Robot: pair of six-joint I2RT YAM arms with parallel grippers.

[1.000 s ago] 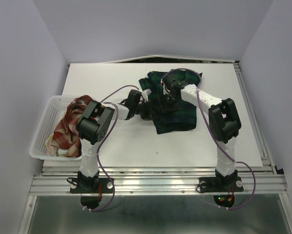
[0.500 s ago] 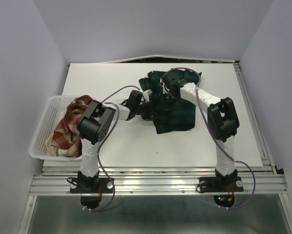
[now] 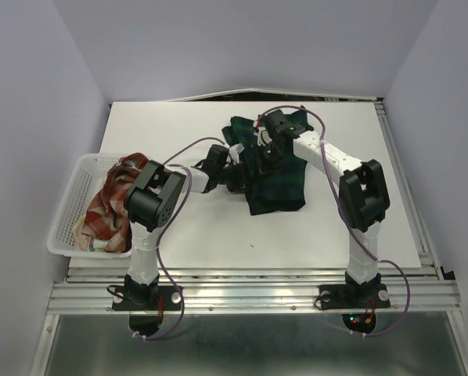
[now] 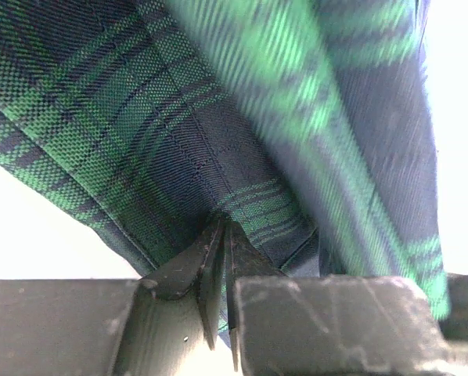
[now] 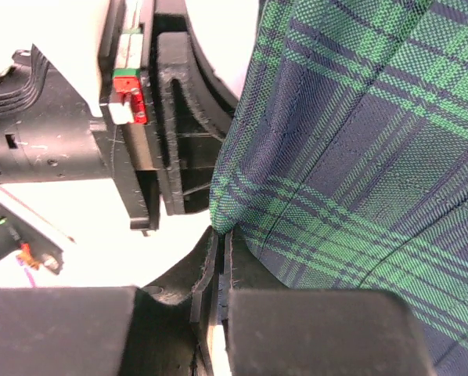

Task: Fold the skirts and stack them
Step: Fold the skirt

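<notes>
The dark green-navy plaid skirt (image 3: 281, 178) lies rumpled at the middle back of the white table. My left gripper (image 3: 240, 174) reaches in from the left and is shut on its left edge; in the left wrist view the jaws (image 4: 225, 235) pinch the plaid cloth (image 4: 140, 102). My right gripper (image 3: 264, 150) is just behind it, shut on a folded edge of the same skirt (image 5: 359, 117), with the cloth caught at the fingertips (image 5: 222, 233). A red-and-cream plaid skirt (image 3: 107, 205) lies bunched in the basket.
A white mesh basket (image 3: 68, 196) stands at the table's left edge. The left arm's black gripper body (image 5: 140, 117) sits close beside my right gripper. Purple cables loop off both arms above the table.
My right gripper has shut on the green plaid skirt's edge and shifted slightly back and left with it. The skirt's right side has drawn inward. The left gripper has held still.
</notes>
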